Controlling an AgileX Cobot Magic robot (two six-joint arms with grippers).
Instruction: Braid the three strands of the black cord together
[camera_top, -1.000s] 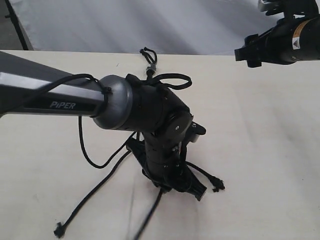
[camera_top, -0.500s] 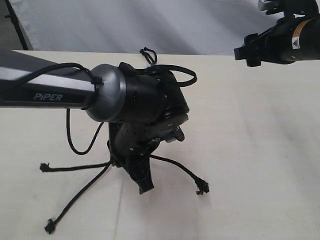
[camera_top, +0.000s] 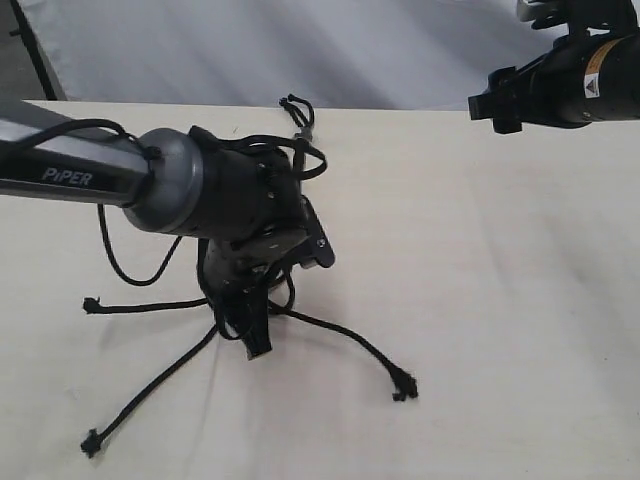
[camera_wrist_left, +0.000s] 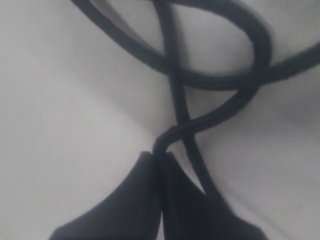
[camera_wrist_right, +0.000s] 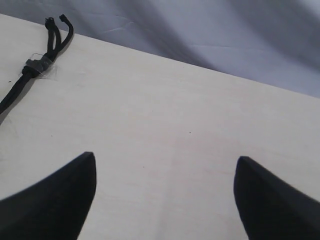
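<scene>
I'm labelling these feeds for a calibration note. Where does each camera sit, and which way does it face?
Exterior: off the arms, raised, looking down across the table toward the white backdrop; shows the left arm and right arm.
Left wrist: just behind the left gripper, facing the tabletop close up; its jaws are shut on a strand.
Right wrist: raised above the table, facing across it to the backdrop; the open right gripper shows.
Shared: exterior and right wrist views both show the banded end of the black cord.
</scene>
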